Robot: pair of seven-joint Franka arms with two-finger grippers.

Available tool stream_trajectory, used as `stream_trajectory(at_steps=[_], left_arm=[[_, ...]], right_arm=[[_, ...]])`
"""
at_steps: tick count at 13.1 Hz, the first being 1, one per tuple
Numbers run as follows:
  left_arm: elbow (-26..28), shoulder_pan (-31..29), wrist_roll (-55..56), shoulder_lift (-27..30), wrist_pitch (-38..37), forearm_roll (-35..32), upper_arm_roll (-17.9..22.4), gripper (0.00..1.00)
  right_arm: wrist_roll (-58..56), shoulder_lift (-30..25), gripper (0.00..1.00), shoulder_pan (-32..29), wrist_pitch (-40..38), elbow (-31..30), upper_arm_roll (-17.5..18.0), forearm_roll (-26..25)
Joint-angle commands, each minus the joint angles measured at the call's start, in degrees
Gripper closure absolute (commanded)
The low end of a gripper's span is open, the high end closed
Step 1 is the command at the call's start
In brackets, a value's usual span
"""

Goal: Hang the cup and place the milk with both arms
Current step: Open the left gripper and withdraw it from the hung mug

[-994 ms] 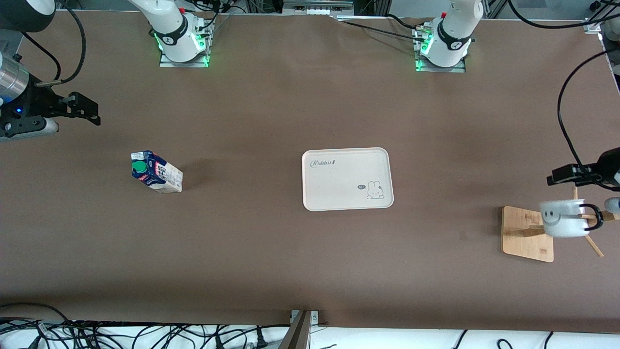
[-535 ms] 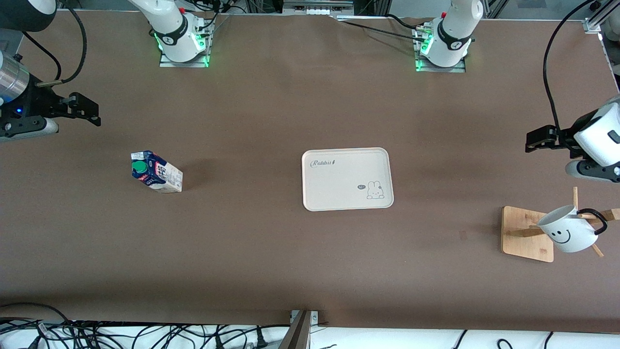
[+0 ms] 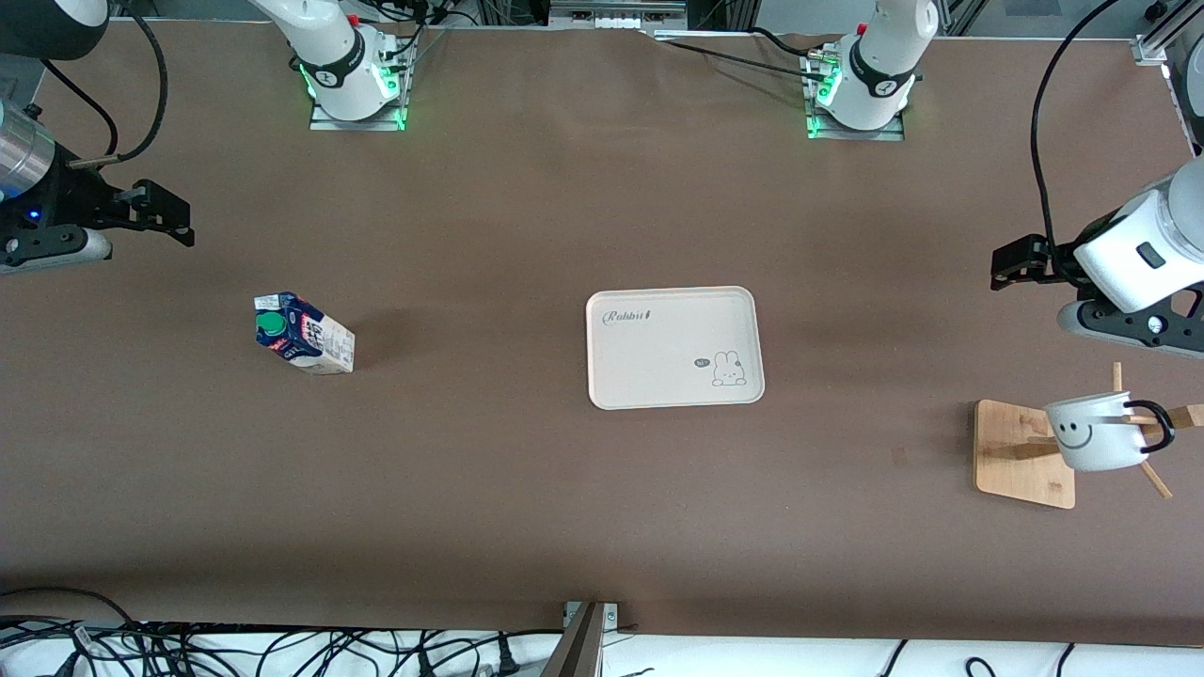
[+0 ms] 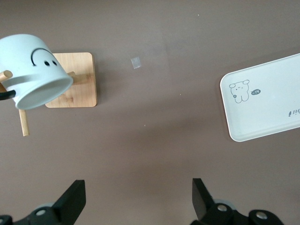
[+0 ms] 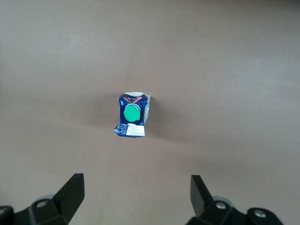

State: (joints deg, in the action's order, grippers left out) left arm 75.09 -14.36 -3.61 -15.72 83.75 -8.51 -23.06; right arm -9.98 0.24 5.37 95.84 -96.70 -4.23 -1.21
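The white smiley cup (image 3: 1091, 431) hangs by its black handle on a peg of the wooden rack (image 3: 1023, 454) at the left arm's end of the table; it also shows in the left wrist view (image 4: 33, 70). My left gripper (image 3: 1011, 263) is open and empty, up in the air over bare table between the rack and the tray. The milk (image 3: 303, 334) stands on the table toward the right arm's end, green cap up, and shows in the right wrist view (image 5: 131, 115). My right gripper (image 3: 165, 218) is open and empty, up in the air at the right arm's end.
A white rabbit tray (image 3: 673, 346) lies at the table's middle and shows in the left wrist view (image 4: 262, 104). The rack's wooden pegs (image 3: 1153, 480) stick out past its base. Cables lie along the table's front edge.
My left gripper has drawn away from the rack and the hanging cup, toward the tray and the arms' bases. The cup has swung on its peg. The right arm has not moved.
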Motion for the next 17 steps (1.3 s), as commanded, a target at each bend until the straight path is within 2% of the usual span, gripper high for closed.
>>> stream_trajectory(at_steps=[1, 2, 4, 5, 6, 8, 9, 17], left_arm=[[13.6, 7.9, -0.7, 10.5, 8.2, 5.1, 11.9, 0.00], [16.5, 12.9, -0.4, 12.8, 9.4, 6.8, 18.8, 0.00], [20.8, 16.4, 0.9, 16.8, 11.1, 7.6, 22.6, 0.00], [23.1, 20.3, 1.1, 19.2, 13.6, 7.0, 25.5, 0.00], [24.1, 21.6, 1.0, 20.2, 14.9, 6.8, 26.6, 0.00], [24.0, 19.3, 0.8, 20.2, 15.0, 6.7, 25.7, 0.00], [23.9, 17.9, 0.9, 20.2, 14.8, 6.7, 23.8, 0.00], [23.6, 17.0, 0.7, 19.4, 14.6, 6.8, 23.4, 0.00]], right_arm=[[0.2, -0.3, 0.00, -0.9, 0.0, 0.3, 1.0, -0.7], [0.3, -0.3, 0.00, -0.9, 0.0, 0.3, 1.0, -0.5], [0.3, -0.2, 0.00, -0.9, 0.0, 0.4, 1.0, -0.5], [0.3, -0.2, 0.00, -0.9, 0.0, 0.4, 1.0, -0.5], [0.4, -0.2, 0.00, -0.9, 0.0, 0.4, 1.0, -0.5], [0.4, -0.2, 0.00, -0.8, 0.0, 0.4, 1.0, -0.4], [0.4, -0.2, 0.00, -0.8, 0.0, 0.4, 1.0, -0.4], [0.4, -0.2, 0.00, -0.9, 0.0, 0.4, 1.0, -0.3]])
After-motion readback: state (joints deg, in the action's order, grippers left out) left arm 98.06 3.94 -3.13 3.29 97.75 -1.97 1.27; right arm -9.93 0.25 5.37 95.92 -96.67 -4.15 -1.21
